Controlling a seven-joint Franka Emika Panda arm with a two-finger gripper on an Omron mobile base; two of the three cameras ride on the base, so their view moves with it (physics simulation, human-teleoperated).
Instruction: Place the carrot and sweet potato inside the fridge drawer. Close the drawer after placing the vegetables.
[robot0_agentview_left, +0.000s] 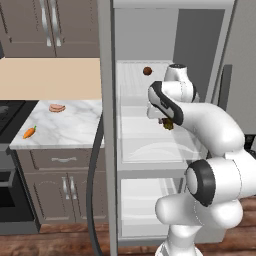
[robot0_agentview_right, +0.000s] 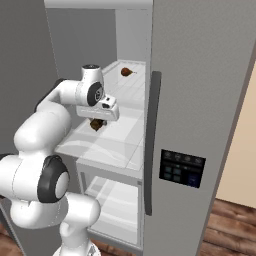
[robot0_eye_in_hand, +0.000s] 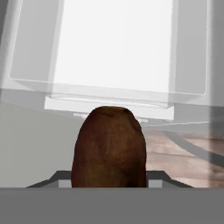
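2 base views flank the arm, sharing the open fridge (robot0_agentview_left: 150, 145); hand view looks down closely.

We see a grey fridge (robot0_agentview_right: 200, 75) standing open, its door (robot0_agentview_right: 205, 125) bearing a dark panel (robot0_agentview_right: 182, 168). Left of it runs a marble counter (robot0_agentview_left: 70, 125) over grey-brown cabinets (robot0_agentview_left: 60, 190), with upper cabinets (robot0_agentview_left: 50, 25) and a beige wall (robot0_agentview_left: 50, 77). The floor (robot0_agentview_right: 230, 230) is reddish wood.

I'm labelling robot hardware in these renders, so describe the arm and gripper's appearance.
A glossy white arm of rounded, bulbous segments, with dark grey-black bands and round caps at the joints. The white, boxy gripper has a small dark mark on its side. No cables or lettering show.
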